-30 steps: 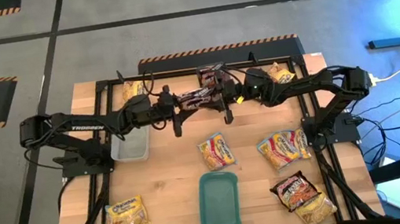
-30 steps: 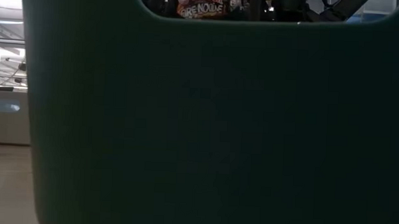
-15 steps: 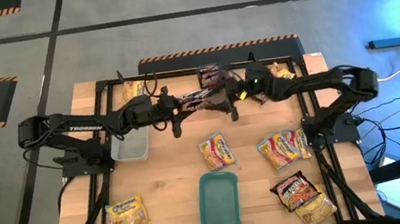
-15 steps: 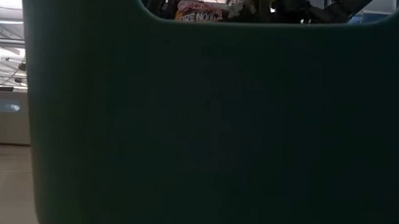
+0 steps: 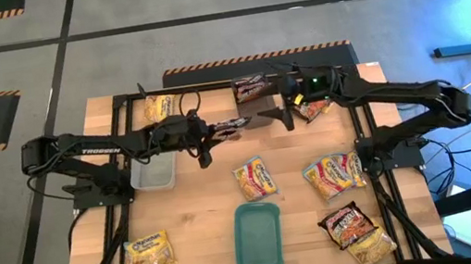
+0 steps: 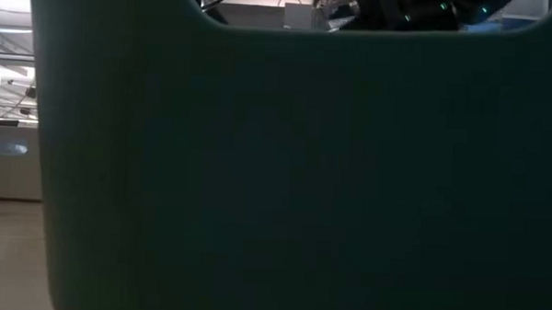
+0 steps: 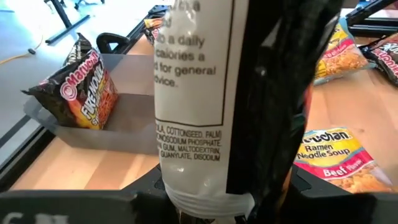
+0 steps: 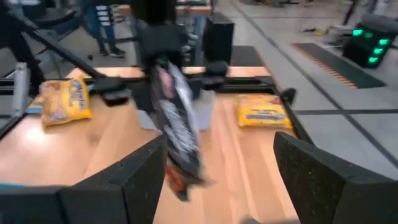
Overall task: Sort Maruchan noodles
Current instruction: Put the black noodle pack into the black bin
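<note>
You had the left gripper [image 5: 217,131] out over the far middle of the table [image 5: 201,212], its fingers clamped on a dark packet [image 5: 231,126] held in the air; from the left wrist the packet's pale back panel [image 7: 193,118] with its printed ingredient text stood right against the packet's own glossy black foil. Your right gripper [image 5: 278,114] sat just beside the free end of that packet, apart from it, with its two fingers [image 8: 323,180] spread wide and nothing between them; its wrist camera looked straight at the hanging packet [image 8: 177,127]. Beyond the left gripper a clear tub [image 7: 124,118] at the table's far edge held another dark packet [image 7: 84,84], seen from above at the back rim [image 5: 251,87]. A second clear tub [image 5: 153,171] sat under the left arm. Loose packets lay about: a yellow one at the far left [image 5: 159,106], a pale one in the middle [image 5: 255,178], a pale pair to the right [image 5: 334,174], a yellow pair at the near left [image 5: 148,257], and a dark one over a yellow one at the near right [image 5: 350,224]. The teal tray [image 5: 259,237] stood at the near middle, and its wall [image 6: 284,174] filled almost the whole low view.
</note>
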Controlling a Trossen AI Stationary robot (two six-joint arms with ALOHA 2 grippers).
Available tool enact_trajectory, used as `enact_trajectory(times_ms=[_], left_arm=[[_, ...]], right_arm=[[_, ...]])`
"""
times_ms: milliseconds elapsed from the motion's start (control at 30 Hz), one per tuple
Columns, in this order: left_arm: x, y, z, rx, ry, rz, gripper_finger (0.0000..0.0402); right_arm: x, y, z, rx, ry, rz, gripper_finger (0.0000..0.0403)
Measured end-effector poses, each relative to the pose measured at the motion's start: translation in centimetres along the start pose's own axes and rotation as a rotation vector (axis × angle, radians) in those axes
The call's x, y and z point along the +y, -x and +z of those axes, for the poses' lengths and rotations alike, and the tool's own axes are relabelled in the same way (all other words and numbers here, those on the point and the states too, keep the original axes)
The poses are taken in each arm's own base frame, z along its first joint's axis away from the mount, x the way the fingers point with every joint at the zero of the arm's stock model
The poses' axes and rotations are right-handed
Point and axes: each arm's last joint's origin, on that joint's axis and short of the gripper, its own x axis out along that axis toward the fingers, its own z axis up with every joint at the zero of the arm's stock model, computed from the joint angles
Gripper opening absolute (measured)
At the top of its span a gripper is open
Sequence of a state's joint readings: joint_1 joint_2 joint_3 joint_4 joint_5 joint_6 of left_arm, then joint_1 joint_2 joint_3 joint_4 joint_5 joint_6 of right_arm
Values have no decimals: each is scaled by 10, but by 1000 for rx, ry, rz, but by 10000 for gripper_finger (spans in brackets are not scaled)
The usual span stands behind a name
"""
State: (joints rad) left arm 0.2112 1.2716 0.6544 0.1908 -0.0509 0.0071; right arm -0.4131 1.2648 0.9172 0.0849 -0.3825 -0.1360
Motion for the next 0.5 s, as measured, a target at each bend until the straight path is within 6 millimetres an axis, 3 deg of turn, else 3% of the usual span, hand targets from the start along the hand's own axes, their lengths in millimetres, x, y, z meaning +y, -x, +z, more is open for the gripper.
enact_trajectory(times_ms=[200,500], left_arm=[[1,0,0,0,-2,13,134],[2,0,-2,25,3,15,134]], right_arm=[[1,-29,30,105,2,55,278],[4,-83,42,323,4,121,278]])
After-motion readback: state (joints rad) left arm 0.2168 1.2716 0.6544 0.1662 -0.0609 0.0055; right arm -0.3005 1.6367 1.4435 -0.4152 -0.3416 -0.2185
